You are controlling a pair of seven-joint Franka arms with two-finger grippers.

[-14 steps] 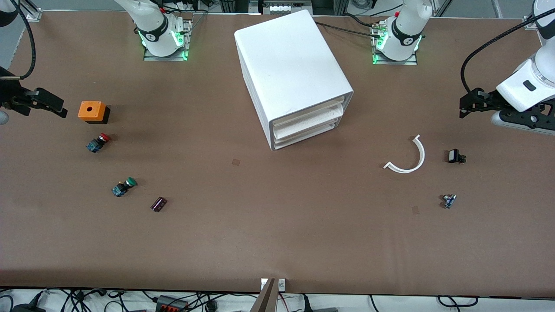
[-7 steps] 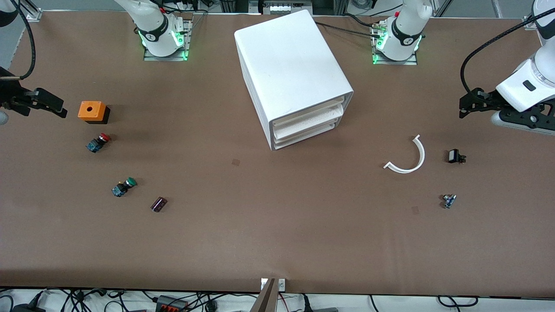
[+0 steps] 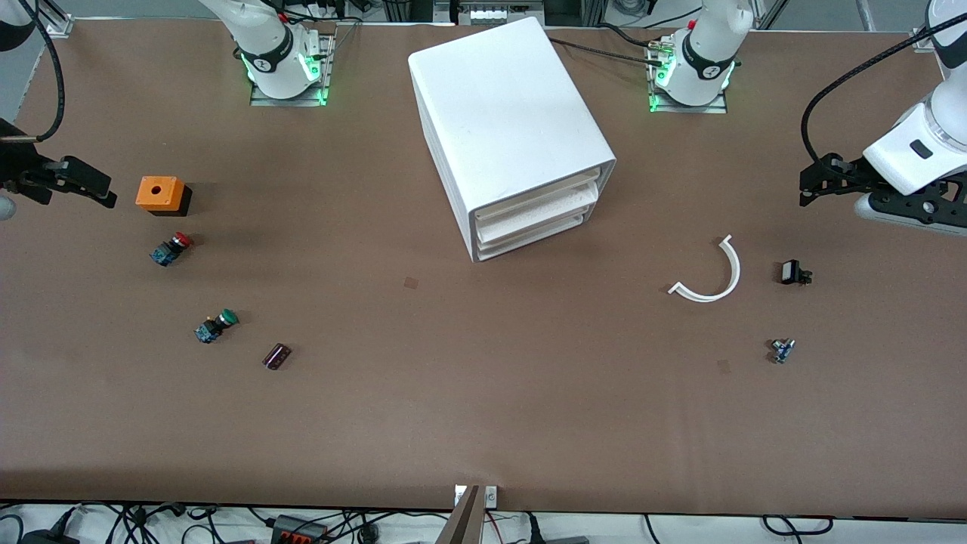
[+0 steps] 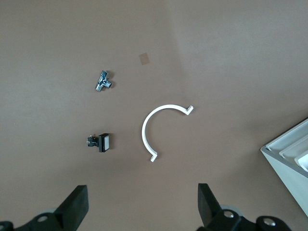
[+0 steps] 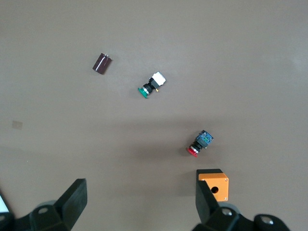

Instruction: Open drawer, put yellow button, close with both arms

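Both arms wait at the frame's edges. Left hand [image 3: 807, 190], at the frame's right edge, hangs released w/ fingers wide over bare surface [image 3: 483, 393], above the white arc [image 3: 710, 276]. Right hand [image 3: 102, 193], at the frame's left edge, is spread empty just beside the orange box [image 3: 159, 193]. Drawer [image 3: 538, 198] sits shut in the cabinet [image 3: 506, 121], upper centre. No yellow button shows; red button [image 3: 171, 248] & green button [image 3: 216, 325] lie lower left.
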